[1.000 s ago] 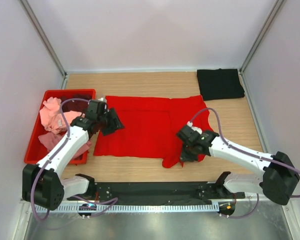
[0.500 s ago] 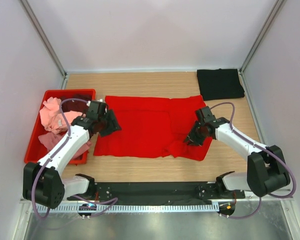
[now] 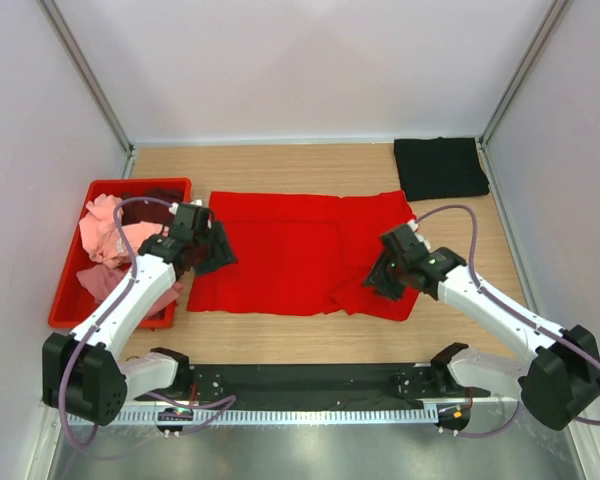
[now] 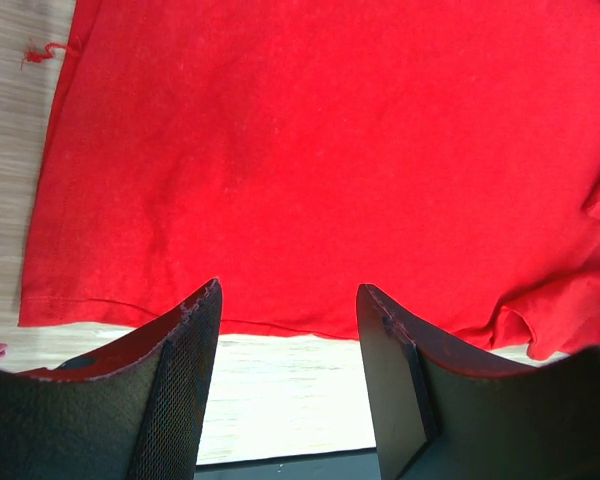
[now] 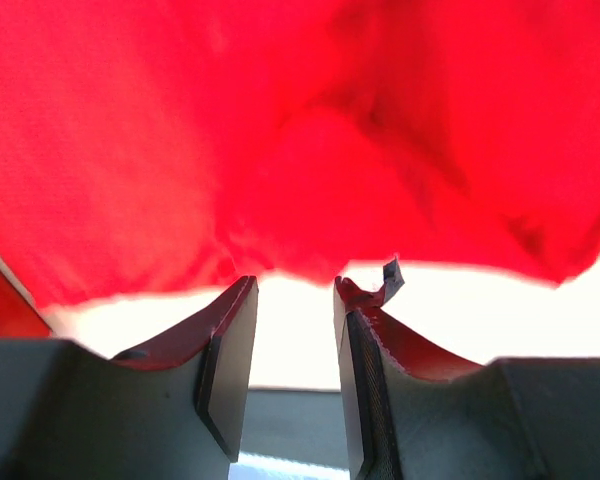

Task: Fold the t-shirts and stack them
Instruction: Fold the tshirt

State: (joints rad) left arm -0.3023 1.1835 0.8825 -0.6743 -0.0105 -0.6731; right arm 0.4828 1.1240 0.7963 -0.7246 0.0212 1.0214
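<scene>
red tee (image 3: 280, 250): matt cloth | blk tee (image 3: 440, 167): matt cloth | table (image 3: 280, 165): smooth wood, matt | crate (image 3: 130, 184): plastic

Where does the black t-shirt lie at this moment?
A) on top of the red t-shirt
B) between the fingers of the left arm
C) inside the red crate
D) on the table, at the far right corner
D: the black t-shirt lies flat on the table at its far right corner, apart from the red t-shirt.
</scene>
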